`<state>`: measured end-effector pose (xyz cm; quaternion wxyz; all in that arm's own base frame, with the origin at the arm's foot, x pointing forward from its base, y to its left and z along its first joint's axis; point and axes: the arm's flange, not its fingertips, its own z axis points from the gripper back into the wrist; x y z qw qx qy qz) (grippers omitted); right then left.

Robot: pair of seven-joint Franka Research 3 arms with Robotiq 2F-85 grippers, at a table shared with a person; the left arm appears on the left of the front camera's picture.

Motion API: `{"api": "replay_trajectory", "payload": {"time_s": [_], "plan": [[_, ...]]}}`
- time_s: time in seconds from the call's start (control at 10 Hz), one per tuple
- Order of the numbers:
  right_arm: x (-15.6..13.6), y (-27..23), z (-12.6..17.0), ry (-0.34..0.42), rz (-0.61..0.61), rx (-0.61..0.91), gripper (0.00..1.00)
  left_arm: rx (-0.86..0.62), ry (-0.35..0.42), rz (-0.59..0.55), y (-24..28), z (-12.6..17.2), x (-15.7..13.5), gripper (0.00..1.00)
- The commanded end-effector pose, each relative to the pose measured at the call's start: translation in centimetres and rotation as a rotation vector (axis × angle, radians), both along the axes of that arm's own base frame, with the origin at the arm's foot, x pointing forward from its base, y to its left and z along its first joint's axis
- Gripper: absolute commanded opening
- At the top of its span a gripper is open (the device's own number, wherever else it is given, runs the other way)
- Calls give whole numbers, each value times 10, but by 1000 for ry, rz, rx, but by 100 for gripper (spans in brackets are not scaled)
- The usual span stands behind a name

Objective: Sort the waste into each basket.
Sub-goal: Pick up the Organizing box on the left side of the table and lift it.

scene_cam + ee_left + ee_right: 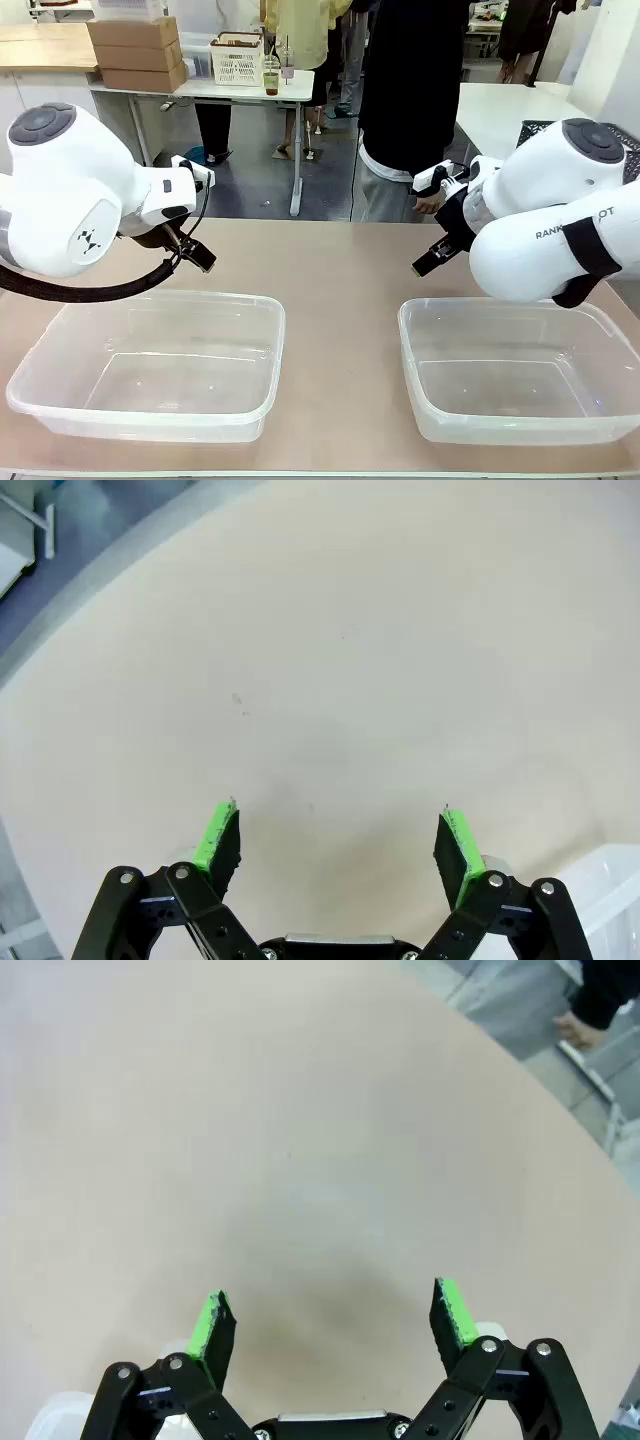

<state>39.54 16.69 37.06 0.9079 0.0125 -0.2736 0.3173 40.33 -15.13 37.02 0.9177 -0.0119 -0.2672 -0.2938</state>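
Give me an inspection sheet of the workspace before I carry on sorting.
Surface: beige table, flat, a few faint specks.
Job's things: left basket and right basket, side by side at the near edge, nothing in either.
Clutter: nothing seen.
Grippers: left gripper open, above the table; right gripper open, above the table.
Cables: black cable loops below the left arm, near the left basket's far rim.
Surroundings: person stands at the far side; cardboard boxes and white lattice basket farther back.
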Motion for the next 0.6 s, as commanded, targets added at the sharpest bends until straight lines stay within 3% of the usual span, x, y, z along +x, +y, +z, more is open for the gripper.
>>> {"api": "replay_trajectory", "payload": {"time_s": [0.0, 0.5], "plan": [[0, 0, 0, -1, 0, 0, 100, 0, 0, 0, 0, 0, 0, 100], [0, 0, 0, -1, 0, 0, 100, 0, 0, 0, 0, 0, 0, 100]]}}
